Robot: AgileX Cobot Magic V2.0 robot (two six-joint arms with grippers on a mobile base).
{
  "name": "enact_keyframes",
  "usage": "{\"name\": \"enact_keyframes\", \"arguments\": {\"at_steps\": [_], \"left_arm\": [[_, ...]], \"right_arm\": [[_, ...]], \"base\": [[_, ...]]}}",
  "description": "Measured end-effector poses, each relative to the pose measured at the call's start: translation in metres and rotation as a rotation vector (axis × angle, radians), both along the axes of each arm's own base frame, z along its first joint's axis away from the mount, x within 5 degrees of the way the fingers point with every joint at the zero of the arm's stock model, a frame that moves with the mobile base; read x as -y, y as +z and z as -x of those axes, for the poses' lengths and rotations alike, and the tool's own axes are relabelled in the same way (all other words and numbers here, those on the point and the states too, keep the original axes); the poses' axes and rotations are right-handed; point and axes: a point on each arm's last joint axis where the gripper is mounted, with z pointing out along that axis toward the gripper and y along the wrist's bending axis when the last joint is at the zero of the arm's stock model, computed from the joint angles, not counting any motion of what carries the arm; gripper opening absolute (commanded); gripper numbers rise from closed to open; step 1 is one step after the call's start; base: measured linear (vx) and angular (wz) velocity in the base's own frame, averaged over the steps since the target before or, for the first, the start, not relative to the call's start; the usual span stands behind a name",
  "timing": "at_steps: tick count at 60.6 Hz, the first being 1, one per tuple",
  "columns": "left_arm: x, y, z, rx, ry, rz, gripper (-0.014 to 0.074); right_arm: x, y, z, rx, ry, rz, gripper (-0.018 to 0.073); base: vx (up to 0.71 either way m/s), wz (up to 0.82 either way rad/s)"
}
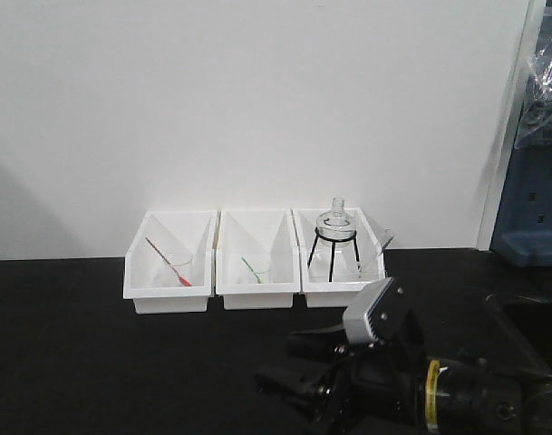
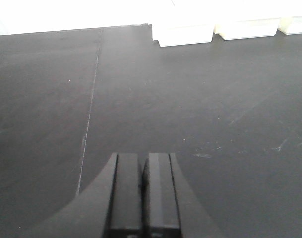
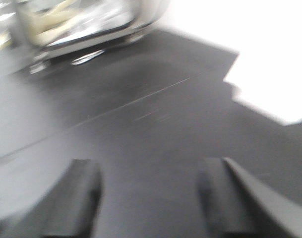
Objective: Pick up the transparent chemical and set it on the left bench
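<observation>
The transparent chemical (image 1: 382,245) leans in the rightmost white bin (image 1: 305,281), beside a flask on a wire tripod (image 1: 334,237). Over the black tabletop (image 1: 94,362), the left gripper (image 2: 143,186) is closed and empty; the right gripper (image 3: 148,198) spreads wide, empty.

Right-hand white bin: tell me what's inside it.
The right bin holds a glass flask on a black wire tripod, and a clear pipette leaning at its right side. The front wall hides the bin's floor.
</observation>
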Motion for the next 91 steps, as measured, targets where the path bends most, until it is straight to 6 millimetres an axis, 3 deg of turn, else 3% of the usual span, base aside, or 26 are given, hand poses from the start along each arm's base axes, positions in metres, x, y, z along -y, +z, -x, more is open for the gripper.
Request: {"name": "enact_keyframes", "arguments": {"at_steps": [8, 20, 32, 59, 71, 76, 82, 91], "left_arm": [[0.0, 0.0, 0.0, 0.0, 0.0, 0.0, -0.0003], [0.0, 0.0, 0.0, 0.0, 0.0, 0.0, -0.0003], [0.0, 0.0, 0.0, 0.0, 0.0, 0.0, -0.0003], [0.0, 0.0, 0.0, 0.0, 0.0, 0.0, -0.0003], [0.0, 0.0, 0.0, 0.0, 0.0, 0.0, -0.0003], [0.0, 0.0, 0.0, 0.0, 0.0, 0.0, -0.0003], [0.0, 0.0, 0.0, 0.0, 0.0, 0.0, -0.0003], [0.0, 0.0, 0.0, 0.0, 0.0, 0.0, -0.0003]], "right_arm": [[0.02, 0.037, 0.013, 0.031, -0.178, 0.015, -0.0014], [0.041, 0.077, 0.04, 0.127, -0.296, 0.028, -0.0008], [0.045, 0.092, 0.055, 0.217, -0.278, 0.055, -0.0007], [0.046, 0.09, 0.053, 0.192, -0.294, 0.037, -0.0007], [0.064, 0.089, 0.041, 0.051, -0.579, -0.102, -0.0007], [0.073, 0.077, 0.039, -0.03, -0.678, -0.006, -0.0007], [0.077, 0.056, 0.046, -0.064, -0.661, 0.129, -0.0007], [0.089, 0.026, 0.087, -0.018, -0.619, 0.181, -0.0007]], "base": [[0.0, 0.0], [0.0, 0.0], [0.0, 0.0], [0.0, 0.0], [0.0, 0.0], [0.0, 0.0], [0.0, 0.0], [0.0, 0.0]]}}
